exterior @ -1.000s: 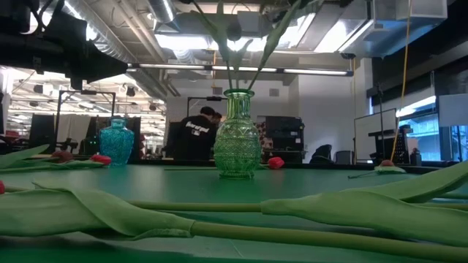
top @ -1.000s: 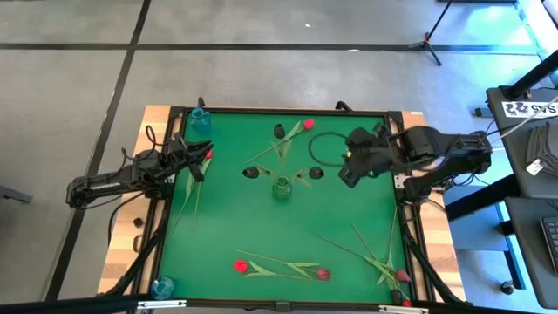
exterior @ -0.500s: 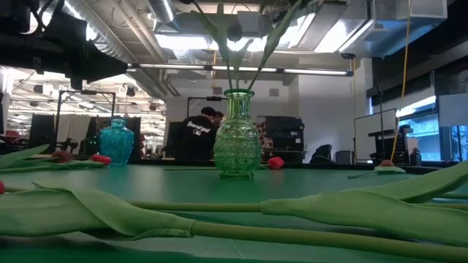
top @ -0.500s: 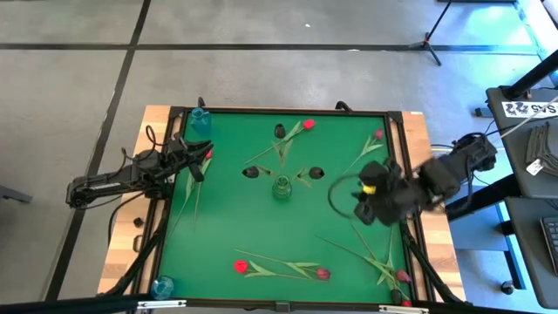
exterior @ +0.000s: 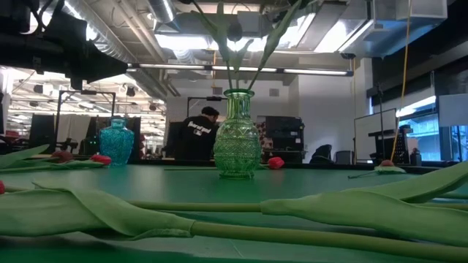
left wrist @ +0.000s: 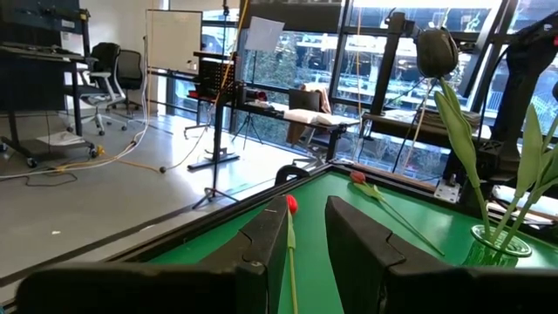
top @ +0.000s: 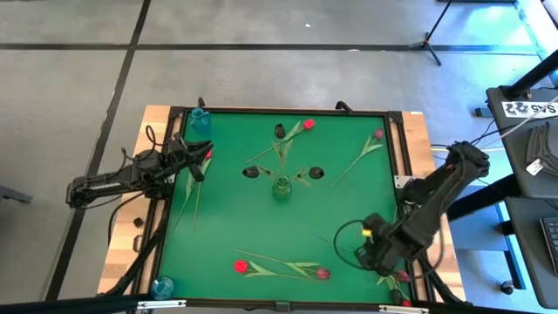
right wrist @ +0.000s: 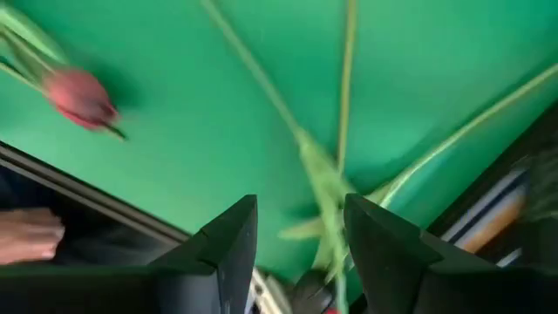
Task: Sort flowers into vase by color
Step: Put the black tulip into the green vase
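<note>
- Four views show one green-topped bench. High view: the only writing is on a white label on equipment to the right of the bench, and its letters I cannot read with certainty.
- High view: the flowers are thin green stems with long leaves and small heads. A clear green vase stands near the bench's centre with dark-headed stems in it, their heads spread around it. A red tulip lies near the far edge and another red tulip toward the far right corner. A bright red tulip and a dark maroon tulip lie along the near edge, stems crossing.
- High view: a blue vase stands at the far left corner and a second blue vase at the near left corner. The left gripper is at the left edge; the right gripper is low over the near right corner, above crossing stems.
- Low view: the green vase is patterned glass; a person in a dark shirt with pale, unreadable print stands behind.
- Left wrist view: the left fingers stand a little apart, holding nothing; a thin stem with a red head lies beyond them.
- Right wrist view: the right fingers stand apart, holding nothing, over green stems; a maroon head lies beside.
</note>
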